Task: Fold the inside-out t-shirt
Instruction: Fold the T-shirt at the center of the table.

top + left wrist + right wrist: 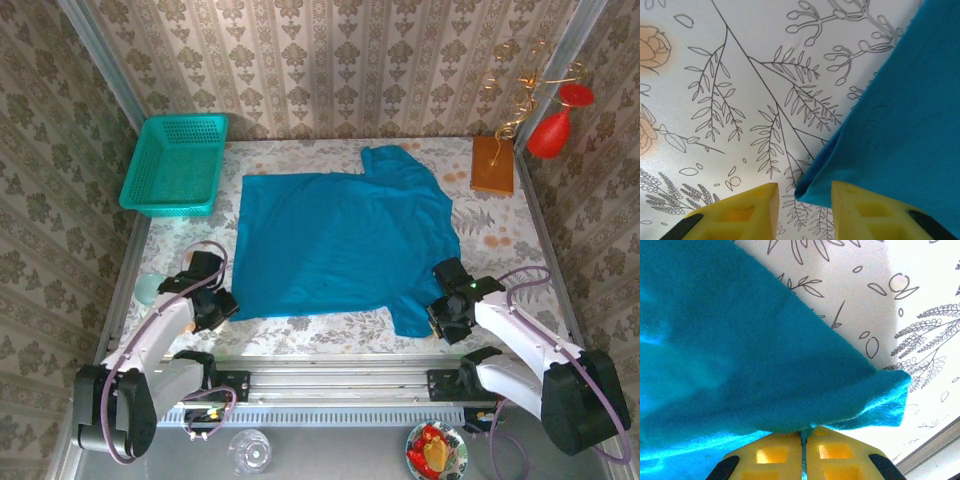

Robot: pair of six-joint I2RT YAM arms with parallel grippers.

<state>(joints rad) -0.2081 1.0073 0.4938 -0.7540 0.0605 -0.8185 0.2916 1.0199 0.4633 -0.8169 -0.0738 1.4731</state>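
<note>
right gripper (803,452) pinched shut on t-shirt (340,240) edge, thin bite, may slip on lift. left gripper (805,207) fingers apart, hem corner barely between them, could grab nothing, lopsided fold.

Damask-patterned wallpaper walls (330,60), floral-print tabletop (330,335), bright even light, metal rail (340,380) at near edge

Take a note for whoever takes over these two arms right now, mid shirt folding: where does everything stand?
Left gripper: open, fingers either side of the t-shirt's near left corner, not yet closed on it.
Right gripper: shut on the t-shirt's near right edge.
The t-shirt lies mostly flat on the table, apart from the basket.
Done: right grip taken.
Left to do: close the left grip, then the folds.
</note>
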